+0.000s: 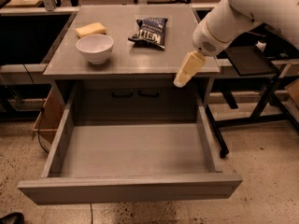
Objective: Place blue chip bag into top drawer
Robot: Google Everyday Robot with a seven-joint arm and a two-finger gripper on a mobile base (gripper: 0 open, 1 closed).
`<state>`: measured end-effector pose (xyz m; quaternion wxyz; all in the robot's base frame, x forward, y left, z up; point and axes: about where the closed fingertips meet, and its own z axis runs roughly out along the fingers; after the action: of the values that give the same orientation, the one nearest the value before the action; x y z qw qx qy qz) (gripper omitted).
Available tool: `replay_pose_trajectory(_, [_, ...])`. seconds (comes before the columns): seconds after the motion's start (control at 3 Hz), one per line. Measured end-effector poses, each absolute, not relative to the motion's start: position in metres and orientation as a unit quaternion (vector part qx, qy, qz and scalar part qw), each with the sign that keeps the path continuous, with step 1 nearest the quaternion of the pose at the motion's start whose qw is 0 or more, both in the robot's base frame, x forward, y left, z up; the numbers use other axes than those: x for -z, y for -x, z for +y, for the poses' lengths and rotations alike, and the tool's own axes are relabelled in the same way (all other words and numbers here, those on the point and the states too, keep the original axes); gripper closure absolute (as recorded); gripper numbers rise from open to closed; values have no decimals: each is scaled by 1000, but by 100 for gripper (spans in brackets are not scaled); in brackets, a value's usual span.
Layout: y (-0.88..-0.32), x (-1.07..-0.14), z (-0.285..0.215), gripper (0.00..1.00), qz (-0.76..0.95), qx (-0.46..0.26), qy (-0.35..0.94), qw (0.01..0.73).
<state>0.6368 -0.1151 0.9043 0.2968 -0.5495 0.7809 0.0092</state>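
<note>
The blue chip bag (149, 31), dark navy with white lettering, lies flat on the grey table (126, 59) toward its back middle. The top drawer (131, 157) is pulled fully open below the table and holds nothing. My gripper (181, 80), with cream-coloured fingers, hangs over the table's front right edge, above the drawer's back right corner. It is to the right of the bag and nearer the front, apart from it, and holds nothing.
A white bowl (95, 48) and a yellow sponge (90, 29) sit on the table's left side. A grey panel with two black handles (135, 93) is behind the drawer. A black stand (252, 78) is at the right. A cardboard box (46, 115) is at the left.
</note>
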Motion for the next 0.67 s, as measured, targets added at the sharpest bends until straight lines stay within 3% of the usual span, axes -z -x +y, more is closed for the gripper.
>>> replay_pose_trajectory(0.67, [-705, -907, -85, 0, 773, -25, 513, 372])
